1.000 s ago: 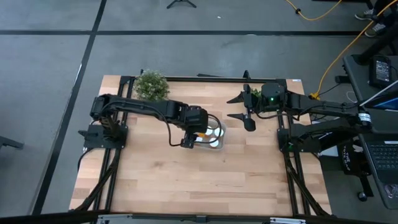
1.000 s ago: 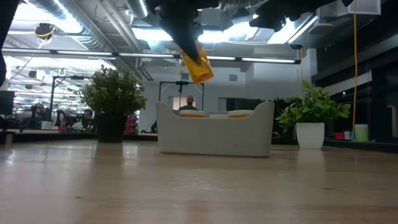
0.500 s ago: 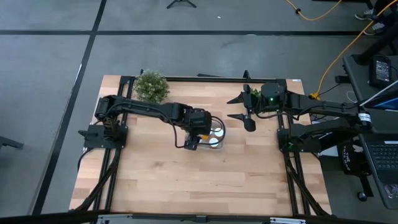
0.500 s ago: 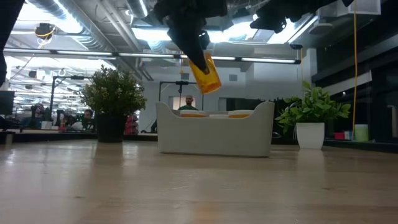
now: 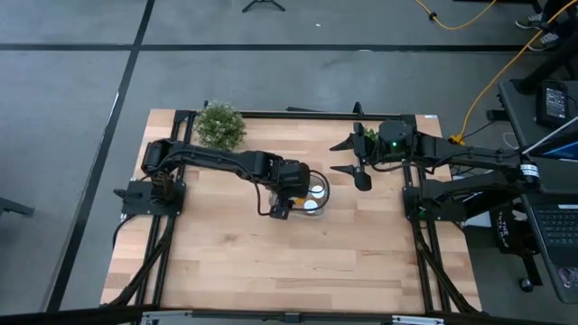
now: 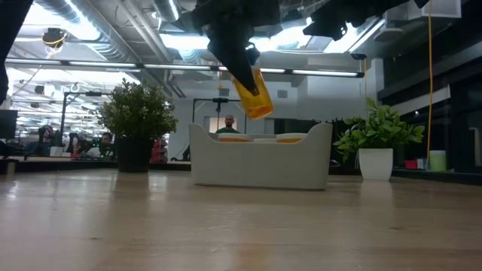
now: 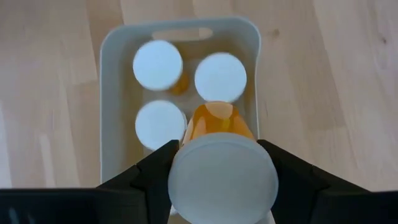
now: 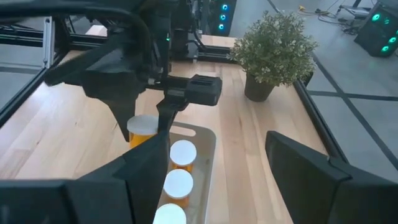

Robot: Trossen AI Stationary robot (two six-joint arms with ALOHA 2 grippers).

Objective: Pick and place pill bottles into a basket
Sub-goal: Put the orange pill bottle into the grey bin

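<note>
Basket, pale grey-blue with low walls and rounded corners, sits near the middle of the wooden table, toward its far side, and it is the target of the step in hand: the placing of one more pill bottle. Four pill bottles already stand upright inside it, three of them showing as round white caps in the left wrist view, two side by side at one end and a third just beside them; the corner next to that third one looks free. In the low view only their white caps, with a little orange below, peep over the basket's wall.

Largest of the moving parts, the left arm reaches from the table's left edge to the basket, and the left gripper is clenched on a fifth bottle, the carried bottle, holding it tilted in the air above the basket, cap toward the wrist camera. It is clear of the basket's rim and touches nothing below.

Judging from this, the next move calls for lowering the bottle into the free corner, righting it so it does not knock its neighbours, and only then letting go.

Waiting at the table's far right, the right gripper hangs released, fingers spread, with nothing between them. Two potted plants stand at the far edge.
</note>
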